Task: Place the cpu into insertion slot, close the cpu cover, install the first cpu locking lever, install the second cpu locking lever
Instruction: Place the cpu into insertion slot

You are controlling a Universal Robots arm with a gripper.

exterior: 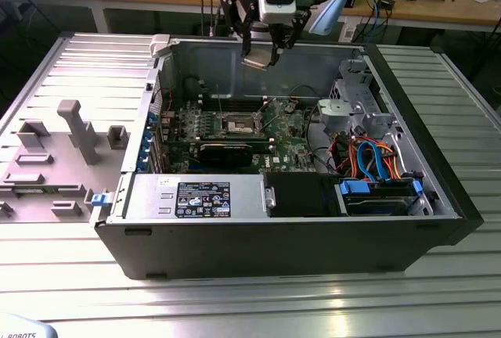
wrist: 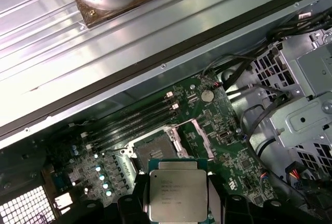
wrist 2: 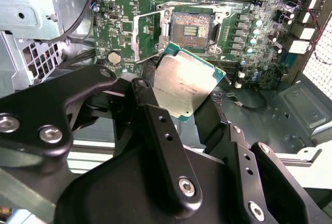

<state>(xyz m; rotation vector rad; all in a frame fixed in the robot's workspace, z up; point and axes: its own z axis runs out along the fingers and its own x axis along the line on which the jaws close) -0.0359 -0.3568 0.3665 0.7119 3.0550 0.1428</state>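
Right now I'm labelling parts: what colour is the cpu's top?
The cpu top is silvery grey, best in the first wrist view.

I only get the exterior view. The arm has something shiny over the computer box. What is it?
Observer: Both wrist views show it is the cpu, a flat square chip with a grey metal top, gripped by the end effector.
Operator: Is its little home open?
Observer: Yes. In the second wrist view the cpu cover stands open beside the insertion slot.
Operator: Is anything in the slot?
Observer: No. The first wrist view shows the slot's centre bare, with the chip held off the green motherboard.
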